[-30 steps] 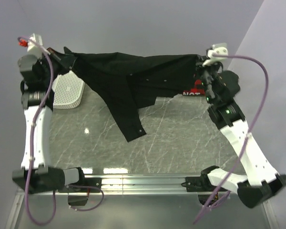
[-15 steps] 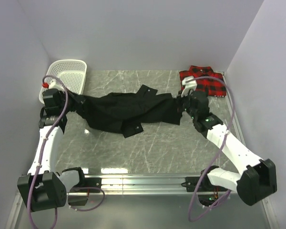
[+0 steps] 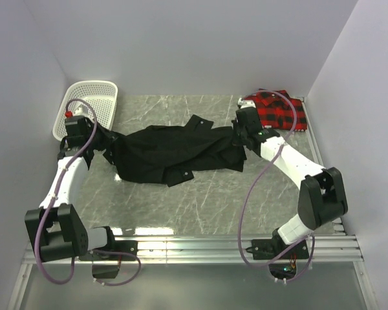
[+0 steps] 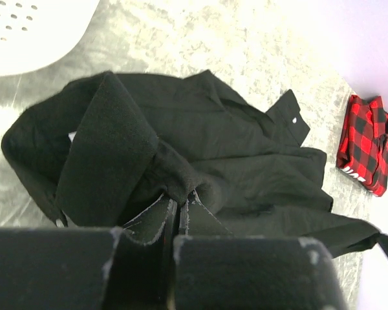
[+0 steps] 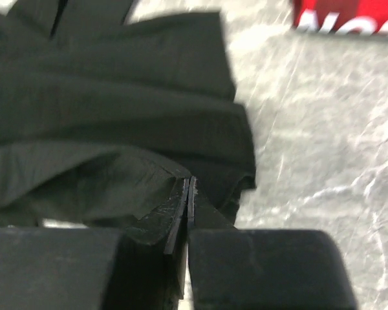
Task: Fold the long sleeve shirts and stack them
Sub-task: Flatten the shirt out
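As it lay stretched out, black shirt (image 3: 174, 152): spreading was judged in hand.
Left gripper (image 4: 179, 206): clamped on its end.
Right gripper (image 5: 189, 187): clamped likewise.
Next: flattening was required.

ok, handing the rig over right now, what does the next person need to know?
Grips: left pincer shut on the left end of the black shirt; right pincer shut on its right end.
Where: black shirt lies bunched between the arms, unfolded. The plaid shirt sits at the far right corner, the basket far left.
Done: plaid shirt looks folded.
Left: spread and fold the black shirt, then stack the two.
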